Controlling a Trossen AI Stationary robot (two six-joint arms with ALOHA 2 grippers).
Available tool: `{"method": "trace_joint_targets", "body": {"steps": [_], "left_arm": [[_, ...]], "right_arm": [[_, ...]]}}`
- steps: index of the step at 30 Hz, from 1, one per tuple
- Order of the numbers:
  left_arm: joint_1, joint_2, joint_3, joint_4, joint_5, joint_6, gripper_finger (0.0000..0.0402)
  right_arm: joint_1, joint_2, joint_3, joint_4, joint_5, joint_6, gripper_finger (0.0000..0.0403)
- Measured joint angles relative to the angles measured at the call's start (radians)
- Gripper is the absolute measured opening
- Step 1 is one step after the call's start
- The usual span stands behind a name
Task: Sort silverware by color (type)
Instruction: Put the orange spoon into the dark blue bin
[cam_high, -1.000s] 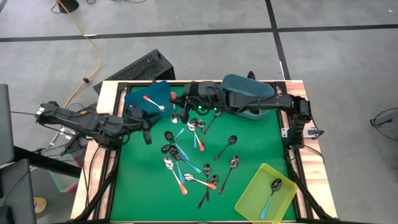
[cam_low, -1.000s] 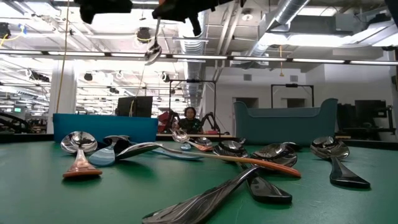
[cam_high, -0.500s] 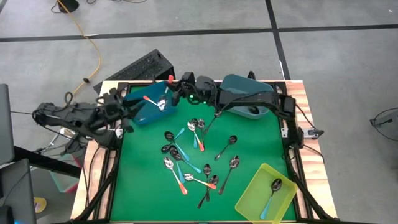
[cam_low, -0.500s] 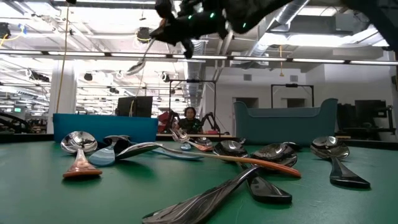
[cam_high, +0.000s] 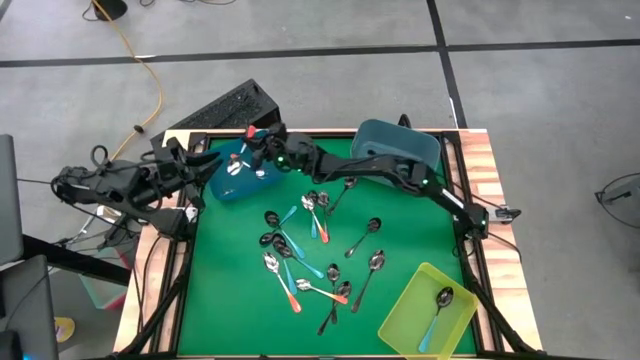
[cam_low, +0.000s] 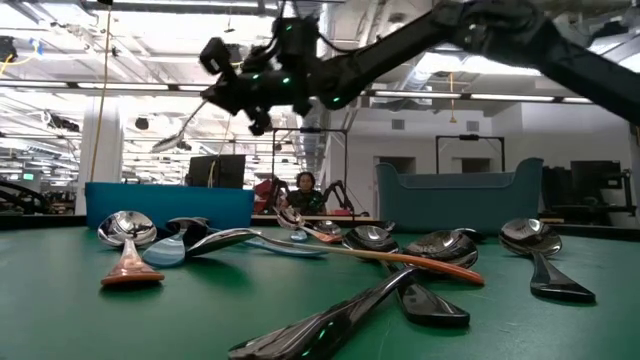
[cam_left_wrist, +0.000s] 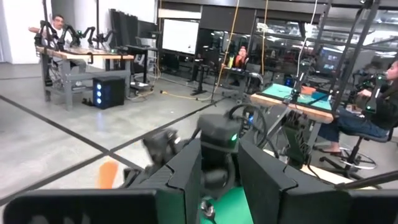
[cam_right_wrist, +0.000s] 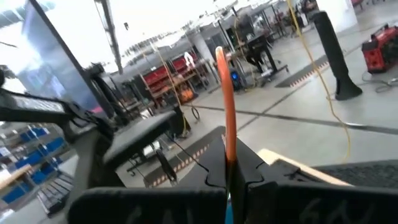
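Note:
My right gripper (cam_high: 257, 150) reaches across the table and hovers over the blue bin (cam_high: 222, 182) at the far left. It is shut on an orange-handled spoon (cam_low: 190, 128), whose shiny bowl (cam_low: 168, 144) slants down in the low view. My left gripper (cam_high: 196, 160) is open and waits at the table's left edge beside the blue bin. It faces the right gripper and touches nothing. Several spoons (cam_high: 300, 250) with orange, light blue or dark handles lie flat on the green mat. In the low view they form a loose heap (cam_low: 300, 240). My right gripper pinches the spoon's orange handle (cam_right_wrist: 227, 146) between its two fingers, which lie across it. The handle's free end (cam_right_wrist: 220, 59) sticks out past the fingers. The spoon is lifted clear above the blue bin, tilted, with its bowl hanging lower than the fingers.
A teal bin (cam_high: 400, 145) stands at the far edge. A yellow-green bin (cam_high: 412, 322) at the near right corner holds a blue-handled spoon (cam_high: 438, 308). The right arm (cam_high: 380, 170) spans the far part of the mat. People sit at tables in the room beyond (cam_left_wrist: 379, 106).
My right gripper has carried the orange spoon from above the heap toward the table's far left, over the blue bin. The spoon has tipped from hanging down to slanting. My left gripper has drawn back from the mat toward the left edge.

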Motion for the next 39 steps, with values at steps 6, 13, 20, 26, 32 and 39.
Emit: {"method": "trace_joint_targets", "body": {"steps": [6,13,20,26,32,39], "left_arm": [[0.0,0.0,0.0,0.0,0.0,0.008,0.009],[0.0,0.0,0.0,-0.001,0.0,0.015,0.009],[0.0,0.0,-0.001,-0.004,0.0,0.032,0.009],[0.0,0.0,-0.001,-0.004,0.0,0.04,0.009],[0.0,0.0,-0.001,-0.004,0.0,0.041,0.009],[0.0,0.0,-0.001,-0.004,0.0,0.042,0.009]], "right_arm": [[0.0,0.124,0.173,-0.123,0.076,0.0,0.0007],[-0.009,0.153,0.203,-0.205,0.158,0.07,0.0007],[-0.009,0.155,0.199,-0.239,0.155,0.008,0.0019],[-0.004,0.154,0.199,-0.329,0.154,0.008,0.0021],[-0.005,0.154,0.199,-0.341,0.151,-0.007,0.0048],[-0.005,0.154,0.199,-0.341,0.106,-0.019,0.0112]]}}
